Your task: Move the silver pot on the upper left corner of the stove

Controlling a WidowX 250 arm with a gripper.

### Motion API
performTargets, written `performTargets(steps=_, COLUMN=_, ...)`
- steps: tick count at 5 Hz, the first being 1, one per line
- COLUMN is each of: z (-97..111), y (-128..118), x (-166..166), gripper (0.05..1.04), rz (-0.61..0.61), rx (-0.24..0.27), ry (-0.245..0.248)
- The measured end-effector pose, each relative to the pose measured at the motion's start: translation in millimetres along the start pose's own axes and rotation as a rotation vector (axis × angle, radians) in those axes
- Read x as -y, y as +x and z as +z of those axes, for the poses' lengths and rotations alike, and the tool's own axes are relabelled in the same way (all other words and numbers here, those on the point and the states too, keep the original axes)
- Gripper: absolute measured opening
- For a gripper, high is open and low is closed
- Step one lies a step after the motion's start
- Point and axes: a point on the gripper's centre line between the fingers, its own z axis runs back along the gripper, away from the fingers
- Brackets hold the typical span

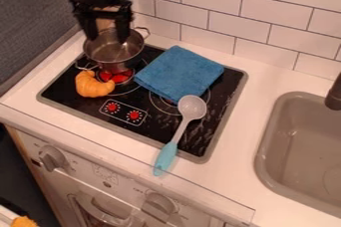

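Observation:
Over the back left of the stove (220,96), the black gripper (106,36) hangs down with its two fingers spread apart, open. Its tips overlap the far rim of the silver pot (118,61); whether they touch it, I cannot tell. The pot is upright, at the stove's upper left corner, one handle toward the wall and the other toward the front left. A red burner shows just in front of the pot's base.
An orange croissant (92,85) lies close in front of the pot. To the right is a folded blue cloth (178,72), then a spoon (180,134) with a turquoise handle reaching over the stove's front edge. The sink (303,151) is at the right; a tiled wall stands behind.

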Motion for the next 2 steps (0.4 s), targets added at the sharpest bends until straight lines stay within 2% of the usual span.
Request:
performTargets(steps=1, z=8, y=3, x=26, gripper=1.009, rz=-0.129, rx=-0.002, ry=-0.007)
performTargets(steps=2, z=4, y=3, x=41, gripper=1.002, rz=-0.177, rx=-0.005, ry=0.002)
